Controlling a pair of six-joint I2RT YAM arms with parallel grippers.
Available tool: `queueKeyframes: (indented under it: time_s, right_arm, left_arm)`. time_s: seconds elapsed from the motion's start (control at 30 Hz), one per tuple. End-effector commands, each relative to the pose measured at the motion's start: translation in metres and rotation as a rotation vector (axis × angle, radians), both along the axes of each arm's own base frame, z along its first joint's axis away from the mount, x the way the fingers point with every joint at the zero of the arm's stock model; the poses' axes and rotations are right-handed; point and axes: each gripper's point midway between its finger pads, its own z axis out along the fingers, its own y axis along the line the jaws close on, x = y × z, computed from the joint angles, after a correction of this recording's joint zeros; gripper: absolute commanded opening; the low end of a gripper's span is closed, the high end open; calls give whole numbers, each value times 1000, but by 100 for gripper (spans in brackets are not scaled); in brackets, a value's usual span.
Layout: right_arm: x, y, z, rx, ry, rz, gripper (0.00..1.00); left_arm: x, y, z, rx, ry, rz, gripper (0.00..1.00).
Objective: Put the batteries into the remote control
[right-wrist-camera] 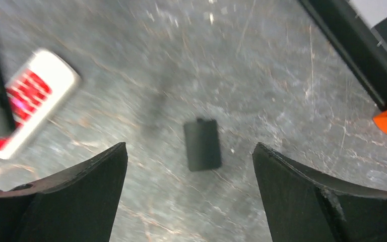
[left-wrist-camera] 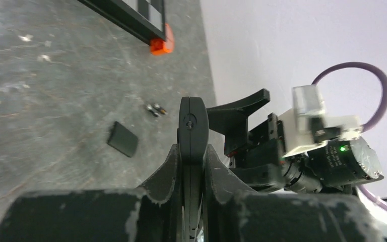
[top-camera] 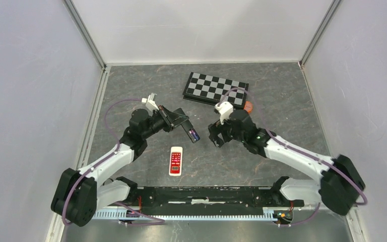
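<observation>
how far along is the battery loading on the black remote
Done: the battery cover is off and lies on the table, and a purplish cell seems seated in the black remote. In hand: the left tool clamps that remote; the right tool is open and empty. Left: what look like two loose cells on the table, then the cover.

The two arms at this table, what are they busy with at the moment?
They are loading batteries into a remote. The left end effector is shut on a black remote and holds it tilted above the table. What looks like a battery shows at the remote's free end. The right end effector is open and holds nothing; it hangs over a small black cover lying flat. A white remote lies untouched nearby.
</observation>
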Motion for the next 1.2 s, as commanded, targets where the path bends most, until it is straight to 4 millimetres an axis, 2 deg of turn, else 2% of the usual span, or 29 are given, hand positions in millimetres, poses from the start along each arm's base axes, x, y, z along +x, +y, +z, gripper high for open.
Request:
queueKeyframes:
  time_s: [0.0, 0.07, 0.17, 0.3, 0.47, 0.6, 1.0, 1.17]
  right_arm:
    - [1, -25, -46, -327, 47, 90, 96]
    - [2, -24, -61, -386, 82, 130, 88]
    - [7, -21, -71, -464, 129, 167, 79]
    - [9, -19, -87, -534, 215, 193, 76]
    - [13, -16, -97, -544, 307, 198, 67]
    - [9, -16, -102, -559, 386, 224, 61]
    - [-6, -19, -120, -611, 498, 284, 57]
    - [-10, -22, -129, -635, 540, 293, 40]
  left_arm:
    - [14, 24, -7, 144, -46, 126, 2]
    - [14, 27, -8, 158, -45, 134, 2]
    - [14, 28, -9, 168, -44, 132, 2]
    - [15, 27, -12, 173, -38, 125, 2]
    - [17, 28, -14, 173, -32, 124, 2]
    - [17, 30, -14, 176, -37, 125, 2]
    - [18, 33, -19, 176, -32, 123, 2]
    - [19, 32, -18, 165, -37, 112, 2]
